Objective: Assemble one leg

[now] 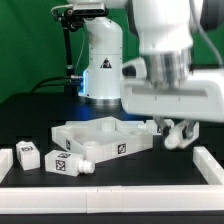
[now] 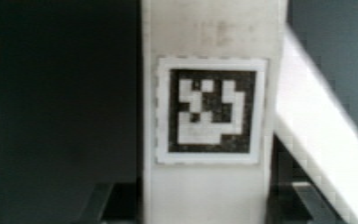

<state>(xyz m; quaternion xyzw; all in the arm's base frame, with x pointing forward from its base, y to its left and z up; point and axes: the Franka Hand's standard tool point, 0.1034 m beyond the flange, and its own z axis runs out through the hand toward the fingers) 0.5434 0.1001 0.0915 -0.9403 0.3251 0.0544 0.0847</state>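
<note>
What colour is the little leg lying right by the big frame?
The leg is white with a black-and-white square tag, best seen in the exterior view.

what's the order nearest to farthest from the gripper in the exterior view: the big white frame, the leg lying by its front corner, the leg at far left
1. white frame, just to the exterior view's left of the gripper
2. lying leg, off the frame's front left corner
3. far-left leg, farthest toward the exterior view's left
</note>
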